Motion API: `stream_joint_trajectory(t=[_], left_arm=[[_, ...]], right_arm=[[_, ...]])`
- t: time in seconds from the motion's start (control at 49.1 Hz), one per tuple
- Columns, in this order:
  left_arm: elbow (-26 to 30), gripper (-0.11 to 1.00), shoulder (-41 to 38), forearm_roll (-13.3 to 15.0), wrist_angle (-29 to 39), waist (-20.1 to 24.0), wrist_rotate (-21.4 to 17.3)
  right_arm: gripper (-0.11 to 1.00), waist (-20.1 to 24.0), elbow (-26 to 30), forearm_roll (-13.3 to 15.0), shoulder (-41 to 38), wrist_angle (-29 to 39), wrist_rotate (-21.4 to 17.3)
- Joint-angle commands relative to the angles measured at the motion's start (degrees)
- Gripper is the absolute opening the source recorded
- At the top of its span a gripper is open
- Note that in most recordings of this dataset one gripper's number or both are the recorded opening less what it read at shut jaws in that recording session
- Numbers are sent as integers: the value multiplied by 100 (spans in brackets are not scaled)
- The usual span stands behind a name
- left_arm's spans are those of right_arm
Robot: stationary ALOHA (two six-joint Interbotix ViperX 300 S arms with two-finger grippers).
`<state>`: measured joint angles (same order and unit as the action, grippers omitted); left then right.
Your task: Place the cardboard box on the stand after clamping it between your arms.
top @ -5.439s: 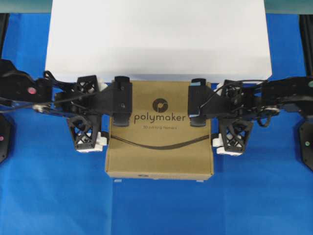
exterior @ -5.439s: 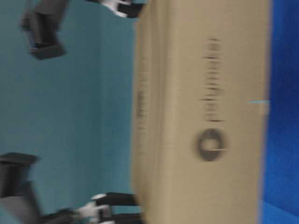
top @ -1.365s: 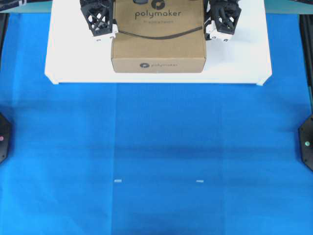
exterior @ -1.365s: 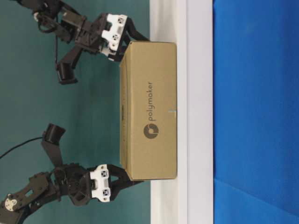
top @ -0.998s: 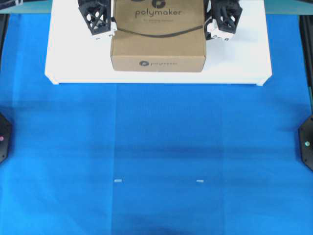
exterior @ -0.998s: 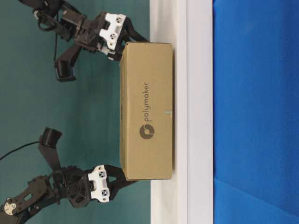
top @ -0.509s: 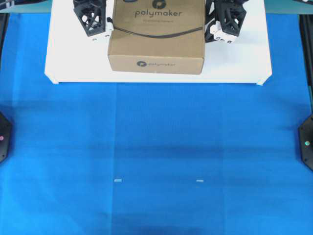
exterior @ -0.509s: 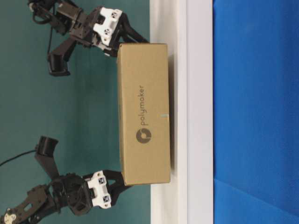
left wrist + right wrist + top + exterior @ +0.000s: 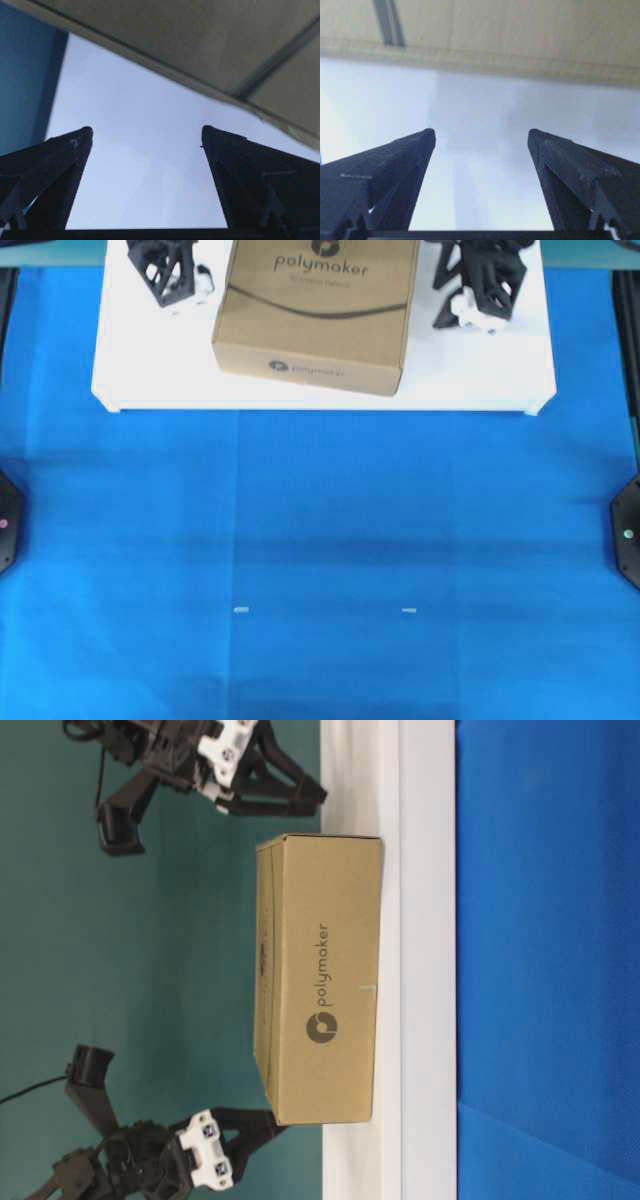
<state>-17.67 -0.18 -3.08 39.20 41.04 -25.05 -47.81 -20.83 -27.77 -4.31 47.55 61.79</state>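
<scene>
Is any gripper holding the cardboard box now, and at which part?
Nothing is held. The cardboard box rests on the stand; left gripper and right gripper stand apart, open.

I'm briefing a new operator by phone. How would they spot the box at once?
Look at the white stand at the far edge of the blue cloth. On it, between two black hands, lies the box: the only brown thing, printed "polymaker", sitting slightly askew.
</scene>
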Motion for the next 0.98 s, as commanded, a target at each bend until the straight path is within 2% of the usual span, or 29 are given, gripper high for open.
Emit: stream_joint_trajectory(t=[0.0, 0.163, 0.367, 0.448, 0.591, 0.774, 0.957], left_arm=[[-18, 86, 360, 9, 70, 44, 9], [-264, 85, 1028, 9, 123, 26, 44], [-817, 85, 2013, 9, -79, -536, 167], [-1072, 85, 2347, 9, -360, -835, 352], [-1635, 85, 2971, 18, -1116, -1257, 923], [-2303, 85, 3867, 9, -1969, -1679, 1415], [-2663, 84, 4500, 9, -2303, -2268, 1661]], right_arm=[[99, -193, -79, 0, 422, 0, -123], [99, -149, -396, -53, 1169, -9, -589], [99, 141, -896, -369, 2268, -475, -896], [99, 308, -1143, -580, 2698, -844, -1063], [99, 773, -1731, -932, 3437, -1538, -1380], [99, 1354, -2373, -932, 4456, -2496, -1714], [99, 1916, -2689, -932, 5256, -3023, -1846]])
